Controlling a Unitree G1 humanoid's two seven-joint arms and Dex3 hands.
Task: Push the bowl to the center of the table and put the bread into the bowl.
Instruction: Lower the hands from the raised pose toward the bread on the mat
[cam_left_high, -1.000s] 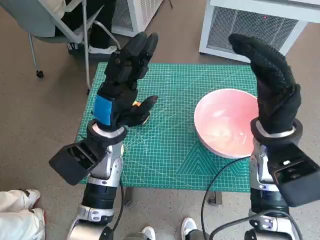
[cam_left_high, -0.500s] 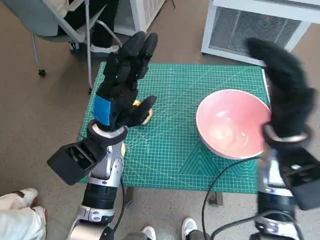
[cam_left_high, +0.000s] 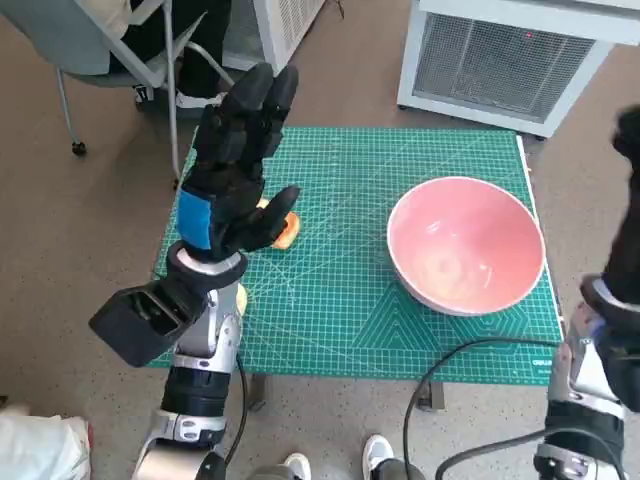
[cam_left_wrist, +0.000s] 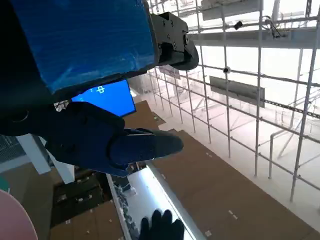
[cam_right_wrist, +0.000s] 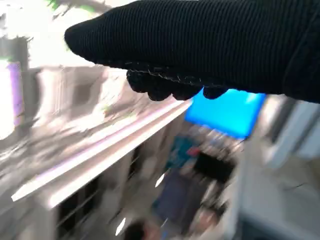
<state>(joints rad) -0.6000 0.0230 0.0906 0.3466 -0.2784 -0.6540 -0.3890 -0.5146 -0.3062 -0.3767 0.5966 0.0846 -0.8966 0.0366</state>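
Note:
A pink bowl (cam_left_high: 466, 243) stands on the right part of the green cutting mat (cam_left_high: 350, 290). The bread (cam_left_high: 282, 231), a small orange-brown piece, lies on the mat's left part and is mostly hidden behind my left hand (cam_left_high: 232, 170). That hand is raised above the mat with its fingers spread and holds nothing. My right hand (cam_left_high: 632, 195), in its black glove, is at the head view's right edge, beside the table and apart from the bowl; only part of it shows. The left wrist view shows the left hand's fingers (cam_left_wrist: 125, 145) against a ceiling, and the bowl's rim (cam_left_wrist: 15, 220).
A white grilled unit (cam_left_high: 500, 55) stands behind the table. A chair (cam_left_high: 110, 60) and a person's legs are at the back left. Black cables (cam_left_high: 440, 370) hang off the table's front edge. Shoes (cam_left_high: 380, 455) show on the floor in front.
My right arm has swung out to the right, off the bowl's side, to the picture's edge. The left hand has shifted slightly left, still raised. Bowl and bread stay put.

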